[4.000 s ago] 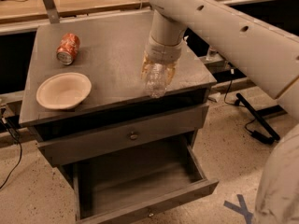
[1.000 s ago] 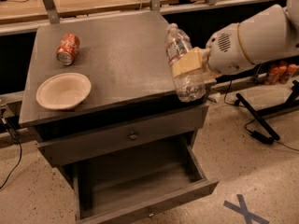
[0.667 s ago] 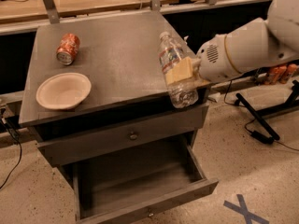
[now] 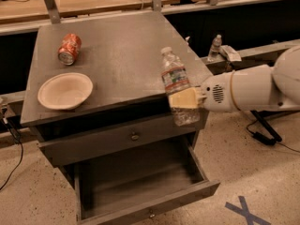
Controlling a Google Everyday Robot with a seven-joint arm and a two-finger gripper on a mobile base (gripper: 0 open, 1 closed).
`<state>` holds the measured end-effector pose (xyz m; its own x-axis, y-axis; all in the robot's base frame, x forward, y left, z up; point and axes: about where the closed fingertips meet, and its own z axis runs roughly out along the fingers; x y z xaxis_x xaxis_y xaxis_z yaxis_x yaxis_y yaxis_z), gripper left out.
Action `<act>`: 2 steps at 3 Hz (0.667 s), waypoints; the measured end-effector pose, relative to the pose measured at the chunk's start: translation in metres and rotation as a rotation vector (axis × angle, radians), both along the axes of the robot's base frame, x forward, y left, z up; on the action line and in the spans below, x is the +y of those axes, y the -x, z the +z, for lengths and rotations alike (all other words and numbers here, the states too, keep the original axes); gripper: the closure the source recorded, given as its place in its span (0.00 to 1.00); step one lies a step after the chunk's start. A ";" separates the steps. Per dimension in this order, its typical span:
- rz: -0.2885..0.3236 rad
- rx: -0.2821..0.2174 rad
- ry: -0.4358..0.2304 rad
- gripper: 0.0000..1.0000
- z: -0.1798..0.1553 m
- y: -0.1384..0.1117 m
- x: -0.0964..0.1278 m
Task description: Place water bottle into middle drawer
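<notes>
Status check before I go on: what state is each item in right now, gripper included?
gripper: shut on the water bottle, at the front right corner of the table.
water bottle: capped, roughly upright, held off the tabletop.
middle drawer: pulled open.
top drawer: shut.
soda can: lying on its side.
bowl: upright on the table.

Cabinet top [image 4: 122, 41]: can [image 4: 69, 48] at 10 o'clock, bowl [image 4: 64, 91] at 8 o'clock. At its 4 o'clock edge, my gripper [image 4: 185, 99] clasps the water bottle [image 4: 175, 80]. Below, at 6 o'clock: closed drawer [image 4: 103, 146] over the pulled-out middle drawer [image 4: 159, 207].
</notes>
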<state>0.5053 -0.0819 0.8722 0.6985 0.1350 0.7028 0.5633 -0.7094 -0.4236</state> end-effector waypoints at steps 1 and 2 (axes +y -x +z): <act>-0.004 -0.007 0.003 1.00 0.001 0.000 -0.003; 0.040 -0.035 -0.005 1.00 -0.008 0.002 -0.001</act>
